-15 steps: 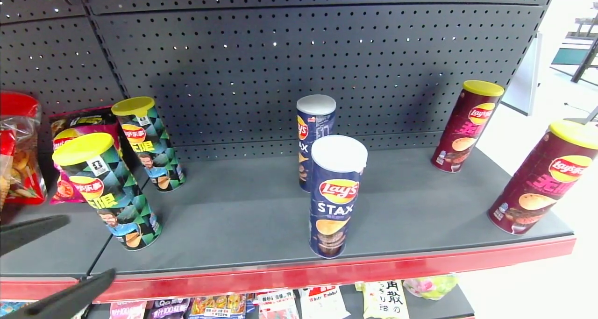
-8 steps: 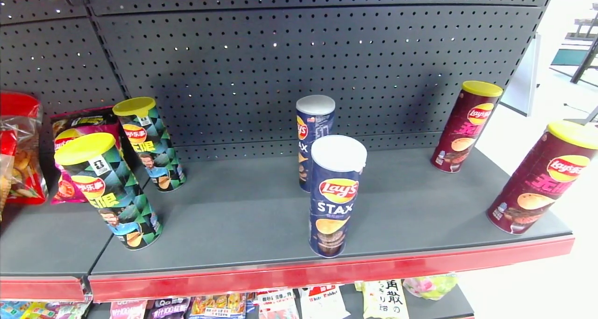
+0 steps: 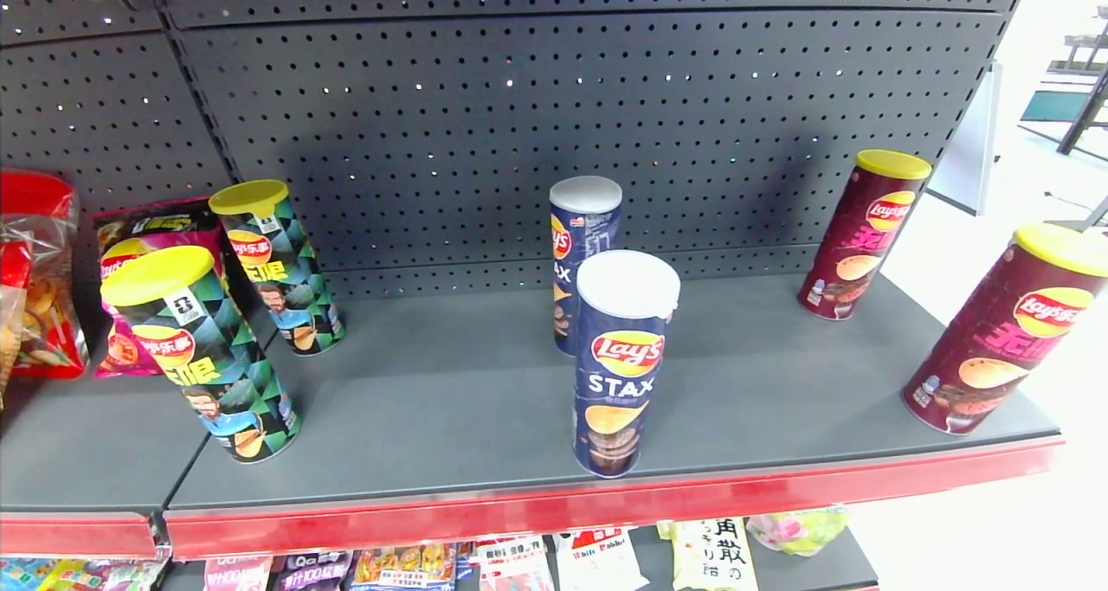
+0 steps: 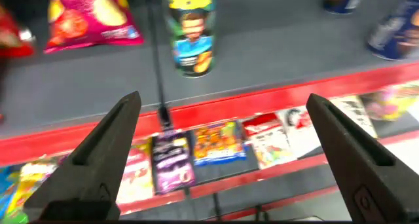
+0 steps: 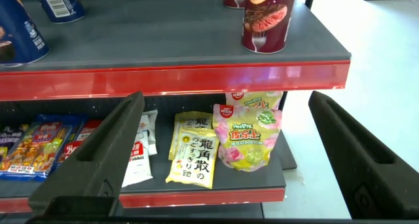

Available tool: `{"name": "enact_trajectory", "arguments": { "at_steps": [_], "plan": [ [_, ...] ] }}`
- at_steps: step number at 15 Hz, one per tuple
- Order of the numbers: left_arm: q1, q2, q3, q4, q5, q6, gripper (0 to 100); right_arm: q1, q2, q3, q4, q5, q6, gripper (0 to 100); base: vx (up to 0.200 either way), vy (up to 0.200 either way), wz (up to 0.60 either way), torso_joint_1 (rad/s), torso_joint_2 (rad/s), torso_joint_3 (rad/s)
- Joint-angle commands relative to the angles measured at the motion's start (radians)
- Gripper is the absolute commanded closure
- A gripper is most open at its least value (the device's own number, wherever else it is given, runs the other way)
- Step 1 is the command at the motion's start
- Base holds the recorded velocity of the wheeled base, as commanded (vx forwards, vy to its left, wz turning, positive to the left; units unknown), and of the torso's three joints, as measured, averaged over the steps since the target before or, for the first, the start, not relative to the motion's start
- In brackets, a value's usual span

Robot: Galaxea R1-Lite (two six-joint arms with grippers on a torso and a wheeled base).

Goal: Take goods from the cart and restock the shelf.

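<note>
Six chip cans stand on the grey shelf (image 3: pixel 450 401). Two green-patterned cans (image 3: pixel 203 353) (image 3: pixel 275 266) are at the left, two blue cans (image 3: pixel 623 362) (image 3: pixel 582 245) in the middle, and two maroon cans (image 3: pixel 864 232) (image 3: pixel 1004 331) at the right. My left gripper (image 4: pixel 222 98) is open and holds nothing, in front of the shelf's red edge (image 4: pixel 262 103), below a green can (image 4: pixel 191 37). Near the shelf's right end my right gripper (image 5: pixel 227 96) is open too, with a maroon can (image 5: pixel 267 18) just beyond it.
Snack bags (image 3: pixel 48 288) crowd the shelf's far left. The lower shelf holds packets (image 5: pixel 196 149) and a green-pink bag (image 5: pixel 249 135). A perforated back panel (image 3: pixel 519 124) closes the rear. Bare shelf lies between the can groups. Open floor (image 3: pixel 995 530) is to the right.
The left gripper's dark fingers, seen at the head view's lower left a second ago, have dropped out of that view. The cans have not moved.
</note>
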Motion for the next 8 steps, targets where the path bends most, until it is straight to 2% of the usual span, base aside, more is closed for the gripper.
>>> {"name": "enact_trajectory", "arguments": {
  "at_steps": [1,3,4,7,8],
  "plan": [
    [0.001,0.007,-0.012,-0.002,-0.008,0.009,0,0.0,0.001,0.0,-0.001,0.0,0.001,0,0.0,0.0,0.0,0.0,0.0,0.0],
    [0.001,0.024,-0.043,-0.002,-0.011,0.017,0,0.0,0.001,0.0,-0.001,0.0,0.001,0,0.0,0.0,0.0,0.0,0.0,0.0],
    [0.001,0.032,-0.055,-0.002,-0.013,0.03,0,0.0,0.001,0.0,-0.001,0.0,0.001,0,0.0,0.0,0.0,0.0,0.0,0.0],
    [0.001,0.032,-0.054,0.001,-0.013,0.053,0,0.0,0.001,0.0,-0.001,0.0,0.001,0,0.0,0.0,0.0,0.0,0.0,0.0],
    [0.001,0.032,-0.052,0.001,-0.014,0.055,0,0.0,0.001,0.0,-0.001,0.0,0.0,0,-0.2,0.0,0.0,0.002,0.0,-0.002]
  ]
}}
